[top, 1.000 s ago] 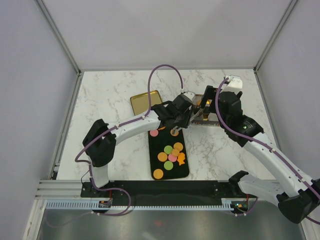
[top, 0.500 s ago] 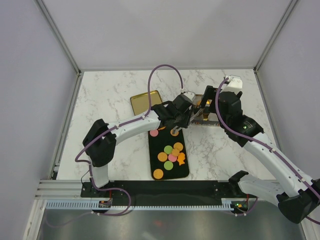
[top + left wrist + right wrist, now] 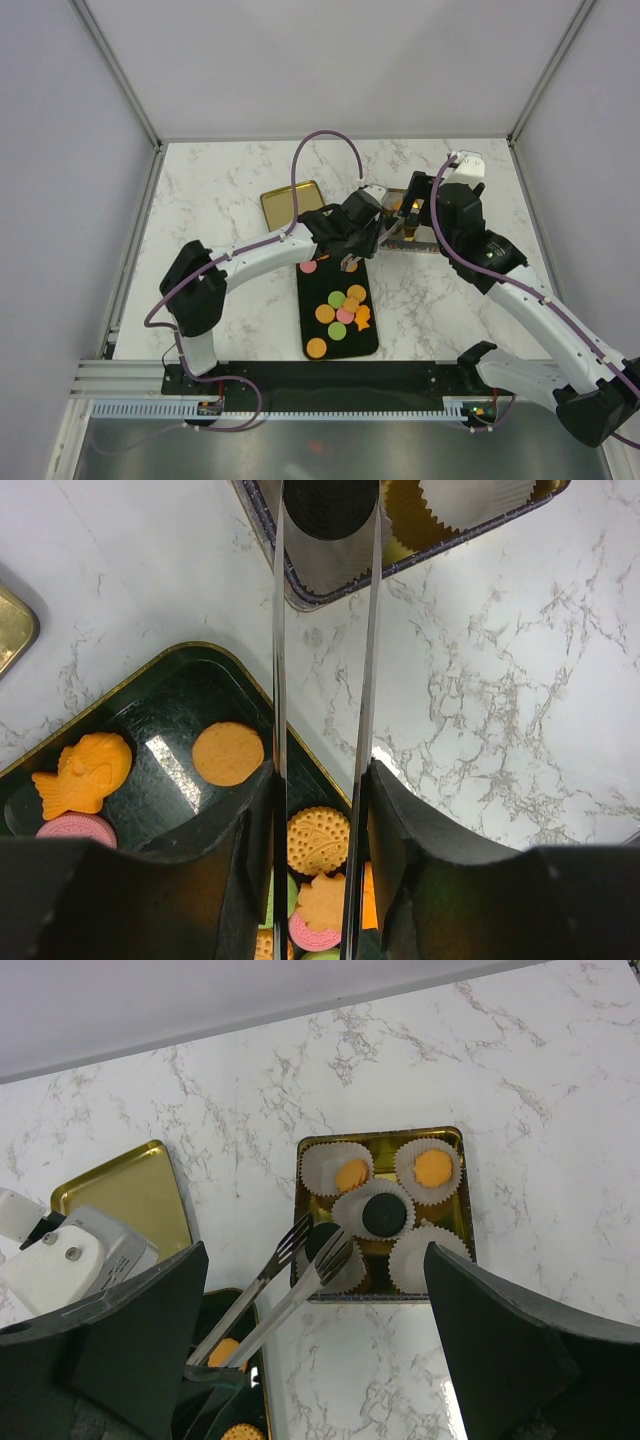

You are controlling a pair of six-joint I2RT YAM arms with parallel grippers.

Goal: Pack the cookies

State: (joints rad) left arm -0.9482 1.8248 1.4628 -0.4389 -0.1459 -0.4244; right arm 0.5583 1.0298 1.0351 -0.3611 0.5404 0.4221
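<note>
My left gripper [image 3: 320,792] is shut on metal tongs [image 3: 278,630], whose fork-like tips reach into the gold tin [image 3: 380,1297]. A dark brown cookie [image 3: 322,1240] sits between the tips, over a paper cup at the tin's near left corner. Two orange cookies [image 3: 433,1168] and another dark cookie [image 3: 382,1214] lie in other cups. More cookies [image 3: 336,300], orange, pink and green, lie on the black tray [image 3: 366,342]. My right gripper [image 3: 315,1260] hangs open above the tin, holding nothing.
The tin's gold lid [image 3: 292,203] lies flat on the marble left of the tin. One paper cup [image 3: 425,1250] in the tin holds nothing. White walls close the table at the back and both sides.
My left gripper and the tongs have shifted slightly left, and the tong arms have spread a little. The right arm has not moved.
</note>
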